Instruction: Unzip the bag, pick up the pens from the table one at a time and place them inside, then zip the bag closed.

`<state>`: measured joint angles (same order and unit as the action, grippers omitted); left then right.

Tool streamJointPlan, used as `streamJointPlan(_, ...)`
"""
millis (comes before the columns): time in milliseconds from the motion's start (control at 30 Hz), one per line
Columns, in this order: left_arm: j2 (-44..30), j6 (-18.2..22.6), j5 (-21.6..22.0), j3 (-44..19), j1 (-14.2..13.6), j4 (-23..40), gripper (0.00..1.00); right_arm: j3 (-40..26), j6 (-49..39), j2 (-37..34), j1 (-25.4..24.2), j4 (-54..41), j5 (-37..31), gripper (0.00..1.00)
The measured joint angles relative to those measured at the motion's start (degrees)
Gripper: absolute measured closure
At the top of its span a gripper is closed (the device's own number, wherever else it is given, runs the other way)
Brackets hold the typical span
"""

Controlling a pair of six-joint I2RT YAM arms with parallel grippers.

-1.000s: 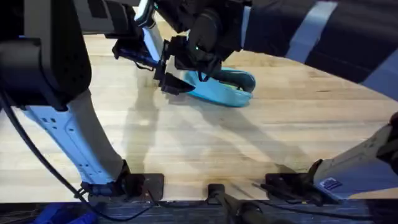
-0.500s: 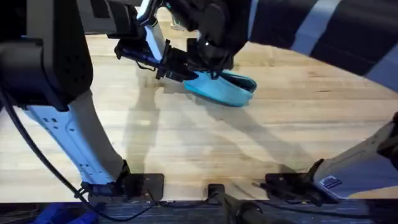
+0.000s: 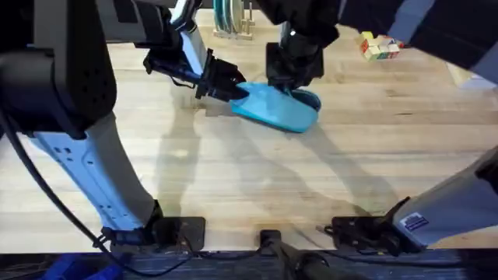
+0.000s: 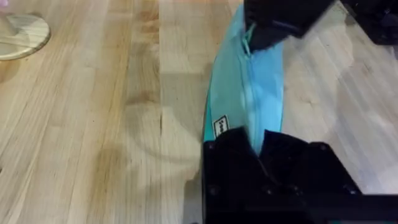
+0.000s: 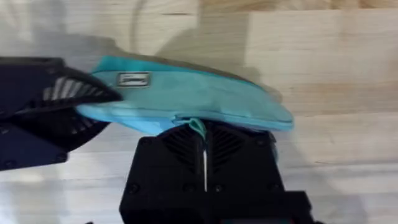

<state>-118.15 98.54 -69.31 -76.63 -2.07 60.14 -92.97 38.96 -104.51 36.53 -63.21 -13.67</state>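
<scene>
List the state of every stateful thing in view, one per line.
bag: lying on the table, zipper partly closed, still open at the right end, held at the left end and by the pull tab.
left gripper: shut on one end of the bag.
right gripper: shut on the bag's zipper edge, at the pull tab.
table: bearing the bag; toy blocks rest at its far side.
</scene>
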Motion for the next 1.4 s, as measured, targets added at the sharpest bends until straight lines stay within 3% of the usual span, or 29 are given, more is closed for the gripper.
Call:
streamJointPlan(467, 0.0, 0.0, -1.7, 0.0, -0.1, 0.1, 0.958, 0.0, -2.8, 0.0, -9.1, -4.5, 1.8, 0.969)
streamJointPlan(733, 0.0, 0.0, -2.0, 0.0, -0.2, 0.3, 0.958, 0.0, -4.4, 0.0, -17.1, -5.0, 2.1, 0.969)
streamJointPlan(1000, 0.0, 0.0, -2.9, 0.0, -0.4, 0.3, 0.958, 0.8, -6.5, 0.1, -21.6, -2.3, 6.6, 0.969)
streamJointPlan(1233, 0.0, 0.0, -2.7, 0.0, -0.4, 0.3, 0.958, 13.9, -7.3, 1.2, -25.0, 9.3, 6.6, 0.969)
streamJointPlan(1400, 0.0, 0.0, -2.8, 0.0, -0.8, 0.3, 0.958, 22.4, -7.3, 1.5, -28.9, 16.0, 12.8, 0.969)
